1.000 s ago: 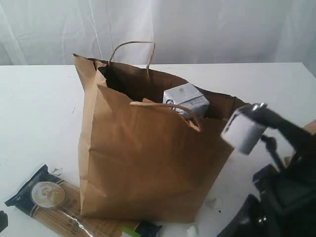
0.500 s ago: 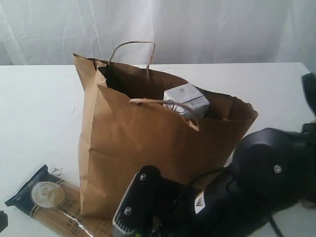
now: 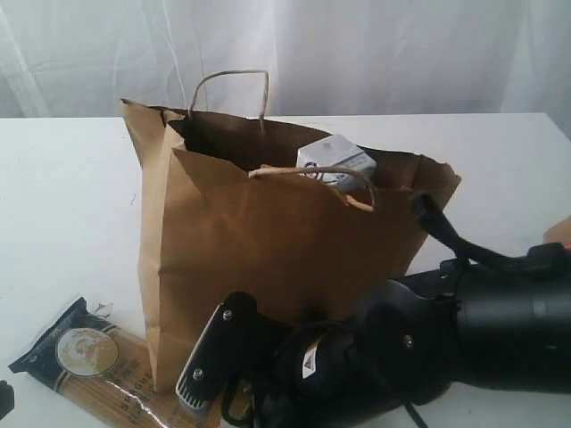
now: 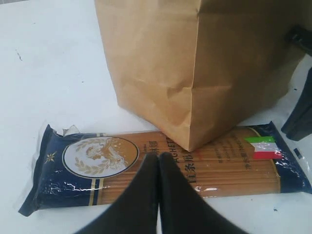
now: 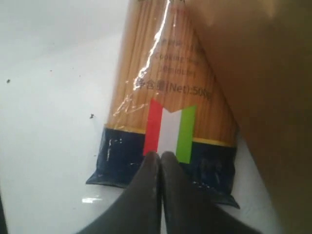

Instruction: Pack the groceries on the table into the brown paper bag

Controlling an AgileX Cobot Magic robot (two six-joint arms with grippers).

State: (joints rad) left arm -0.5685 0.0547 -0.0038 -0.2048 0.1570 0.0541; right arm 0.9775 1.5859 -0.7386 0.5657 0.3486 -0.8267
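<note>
Left hand (image 4: 158, 156) & right hand (image 5: 159, 155) both clenched, empty, over clear spaghetti pack (image 4: 87, 157) w/ dark-blue ends, lying on white counter (image 3: 62, 196) against brown paper bag (image 3: 268, 241).

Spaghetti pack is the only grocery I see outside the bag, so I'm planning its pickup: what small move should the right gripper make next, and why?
Probably open the right gripper: its jaws are shut over the dark end of the spaghetti pack, so it cannot take hold yet. A corner of the brown paper bag seems to overlap the pack.
</note>
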